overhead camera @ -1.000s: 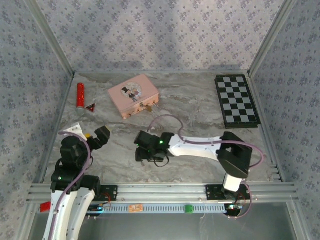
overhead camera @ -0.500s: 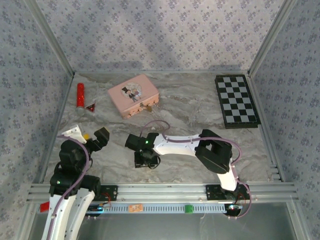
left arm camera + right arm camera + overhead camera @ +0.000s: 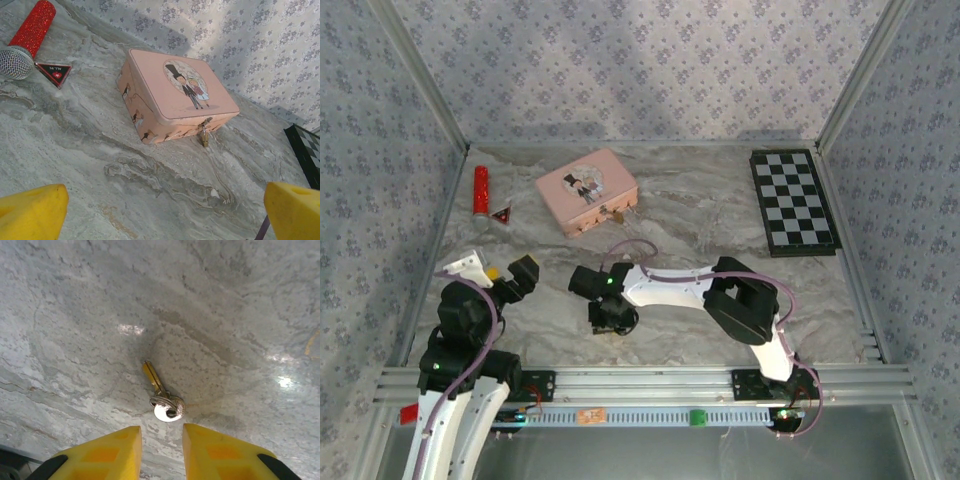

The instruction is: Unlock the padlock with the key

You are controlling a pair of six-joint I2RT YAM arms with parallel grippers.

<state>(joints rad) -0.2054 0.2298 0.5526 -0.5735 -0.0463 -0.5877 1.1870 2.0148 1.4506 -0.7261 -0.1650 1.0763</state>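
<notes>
A small key point(image 3: 165, 399) with a silver bow and ring lies flat on the marble table, just beyond my right gripper's point(image 3: 161, 432) yellow fingertips. Those jaws stand a narrow gap apart with nothing between them. In the top view the right gripper point(image 3: 610, 318) points down at the near middle of the table. The tiny brass padlock point(image 3: 204, 137) hangs from the front clasp of the pink picture tin point(image 3: 175, 95); from above, the padlock point(image 3: 616, 214) and tin point(image 3: 585, 190) sit at the back left. My left gripper point(image 3: 165, 195) is wide open and empty, and from above the left gripper point(image 3: 498, 268) is near left.
A black-and-white chessboard point(image 3: 793, 200) lies at the back right. A red glitter microphone point(image 3: 30, 37) and a small dark triangular tag point(image 3: 54, 72) lie at the far left, near the side wall. Metal rails frame the table.
The right arm has lowered its gripper over the key spot, and its jaws have narrowed. The left arm has hardly moved.
</notes>
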